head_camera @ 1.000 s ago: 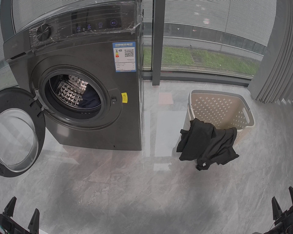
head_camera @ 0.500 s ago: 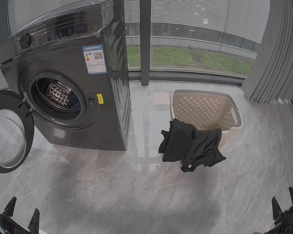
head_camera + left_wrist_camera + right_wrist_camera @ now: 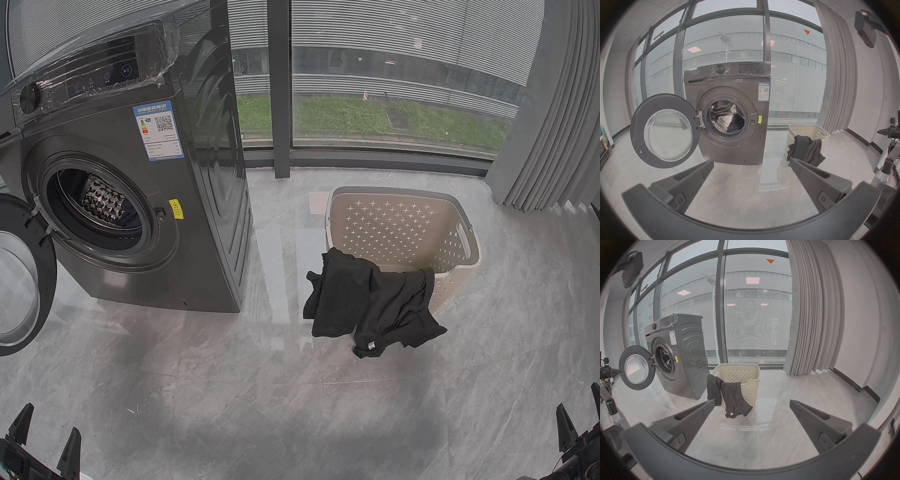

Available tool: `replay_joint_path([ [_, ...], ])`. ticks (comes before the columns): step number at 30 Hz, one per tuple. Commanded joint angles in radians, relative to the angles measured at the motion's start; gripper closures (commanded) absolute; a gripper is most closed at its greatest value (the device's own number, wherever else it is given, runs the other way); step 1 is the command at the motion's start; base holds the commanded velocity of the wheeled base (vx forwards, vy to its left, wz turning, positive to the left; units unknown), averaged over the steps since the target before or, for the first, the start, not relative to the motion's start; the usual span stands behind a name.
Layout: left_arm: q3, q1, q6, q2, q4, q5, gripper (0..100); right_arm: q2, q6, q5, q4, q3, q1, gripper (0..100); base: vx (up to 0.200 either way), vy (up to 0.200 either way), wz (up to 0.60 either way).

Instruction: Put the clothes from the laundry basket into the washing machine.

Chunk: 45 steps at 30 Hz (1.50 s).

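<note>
Washing machine [image 3: 125,187]: 1 grey front-loader, standing on the floor [image 3: 250,387] at the robot's left, with clear film lying over its control panel.
Door [image 3: 22,275]: round, with a glass centre, hanging wide open on the machine's left side and leaving the porthole uncovered.
Drum [image 3: 726,117]: showing its metal wall through the porthole, with a dark blue garment [image 3: 735,128] lying low inside.
Laundry basket [image 3: 394,228]: 1 beige plastic basket with star-shaped holes and a grey rim, standing upright on the floor to the right of the machine and apart from it, near the window [image 3: 387,75].
Black clothes [image 3: 369,306]: hanging over the basket's near rim, mostly outside it, draping down its front wall. The lower edge is reaching toward the floor. Whether this is 1 piece or 2 cannot be told.
Left gripper [image 3: 51,420]: hovering low at the robot's left, facing the machine, its 2 fingers spreading wide apart and holding nothing.
Right gripper [image 3: 578,397]: hovering low at the robot's right, well short of the basket, its 2 fingers also spreading wide apart and holding nothing.
Curtain [image 3: 550,125]: grey, pleated, hanging at the right of the window, beyond the basket.
</note>
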Motion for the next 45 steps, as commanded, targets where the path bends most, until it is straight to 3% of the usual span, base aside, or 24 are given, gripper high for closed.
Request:
replay_joint_path([
  [1,0.016,0.000,-0.001,-0.013,0.000,-0.001,0,-0.015,0.001,0.000,0.000,0.015,0.002,0,0.000,-0.200,0.00],
  [17,0.016,0.000,0.001,-0.013,0.000,-0.001,0,-0.015,0.000,0.000,0.000,0.016,0.000,0,0.000,-0.200,0.00],
  [34,0.016,0.000,0.001,-0.013,0.000,-0.001,0,-0.015,0.012,-0.003,-0.006,0.018,-0.002,0,0.000,0.000,0.00],
  [38,0.016,0.000,0.004,-0.013,0.000,-0.004,0,0.027,0.003,0.000,-0.075,-0.228,-0.012,0,0.000,0.000,0.00],
  [41,0.016,0.000,0.004,-0.013,0.000,-0.004,0,0.122,-0.002,0.001,-0.032,-0.318,-0.011,0,0.000,0.000,0.00],
  [45,0.016,0.000,-0.002,-0.013,0.000,-0.003,0,0.337,0.009,0.116,0.017,-0.324,0.000,0,0.000,0.000,0.00],
])
